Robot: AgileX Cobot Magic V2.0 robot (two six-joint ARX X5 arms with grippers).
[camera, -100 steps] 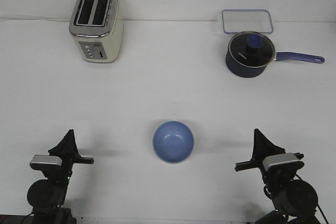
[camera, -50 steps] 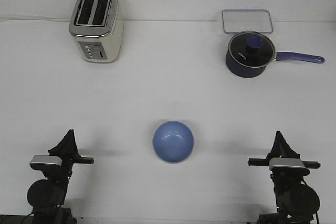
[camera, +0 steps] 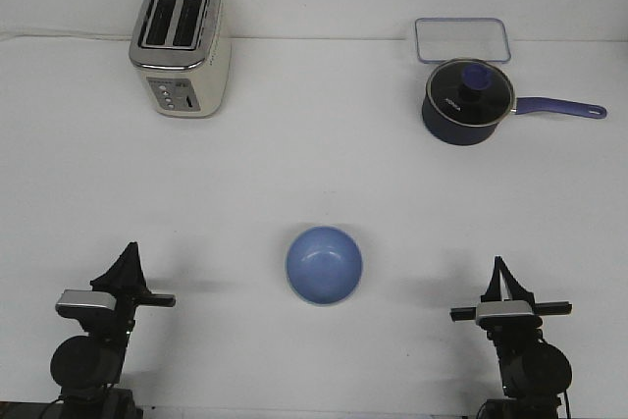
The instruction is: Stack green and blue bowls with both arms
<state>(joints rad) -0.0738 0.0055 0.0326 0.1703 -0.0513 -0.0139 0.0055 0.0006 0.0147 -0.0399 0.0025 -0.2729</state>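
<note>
The blue bowl (camera: 324,265) sits alone near the front middle of the white table (camera: 294,174), upright, mouth up, with nothing touching it. I see no green bowl from here; whether one is nested under the blue one I can't tell.

Left arm (camera: 90,340) is low at the near left corner, its gripper (camera: 128,260) pointing up and away, well apart from the bowl. Its fingers read as one dark wedge, so I can't tell whether they are parted or pressed together.

Right arm (camera: 525,365) is low at the near right corner, also well clear of the bowl. Its gripper (camera: 503,275) shows two thin prongs with a narrow slit of white table between them, but the fingers are shut at the tips and they hold nothing.

At the back left stands a cream toaster (camera: 181,46). At the back right is a navy saucepan (camera: 467,102), glass lid on, blue handle pointing right. Just behind it lies a clear lid (camera: 462,40), flat on the table.
</note>
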